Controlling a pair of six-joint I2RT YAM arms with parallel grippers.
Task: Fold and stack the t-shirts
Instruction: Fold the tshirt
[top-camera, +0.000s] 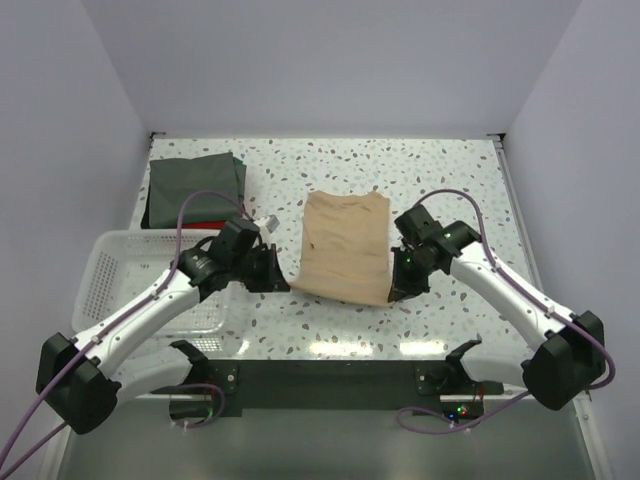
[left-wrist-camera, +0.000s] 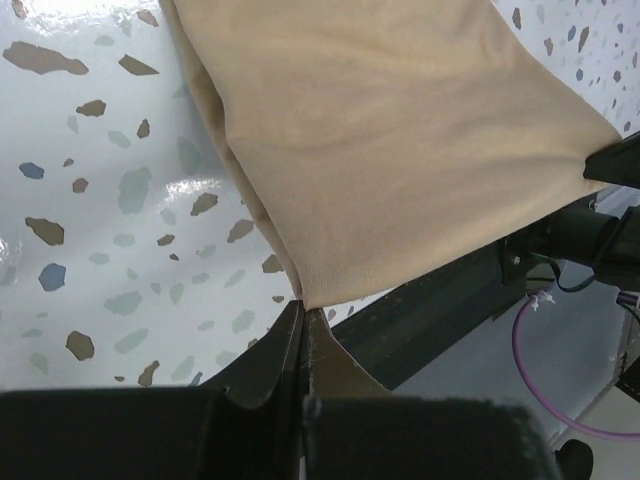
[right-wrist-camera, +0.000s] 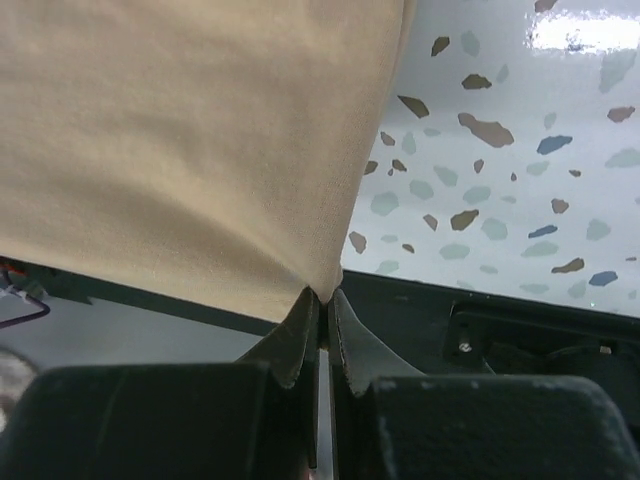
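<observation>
1. Terrazzo-patterned white table (top-camera: 455, 175), flecked grey, brown and blue. It carries everything listed below and has a dark strip along its near edge.

2. Tan t-shirt (top-camera: 345, 245), soft cloth, at the middle of the table between the two arms. It is folded to a long panel that runs from far to near. The far part lies flat. The two near corners are pinched and lifted, so the near edge is held above the table top. In the left wrist view the cloth (left-wrist-camera: 400, 130) shows layered folds along one side. In the right wrist view it (right-wrist-camera: 180, 130) is smooth and drawn to a point at the fingers.

3. White plastic mesh basket (top-camera: 110, 265), near left of the table, partly under the left arm.

4. Dark grey-green t-shirt (top-camera: 195, 185), folded, at the far left corner, well apart from the tan one.

5. Red t-shirt (top-camera: 212, 210), only a thin edge showing under the near side of the green one.

6. Left gripper (top-camera: 282, 283), black, clenched on the near left corner of the tan t-shirt. The wrist view shows the fingertips (left-wrist-camera: 303, 305) pressed together with cloth between them.

7. Right gripper (top-camera: 392, 297), black, clamped on the near right corner of the same t-shirt, with its fingertips (right-wrist-camera: 323, 298) closed on the cloth.
</observation>
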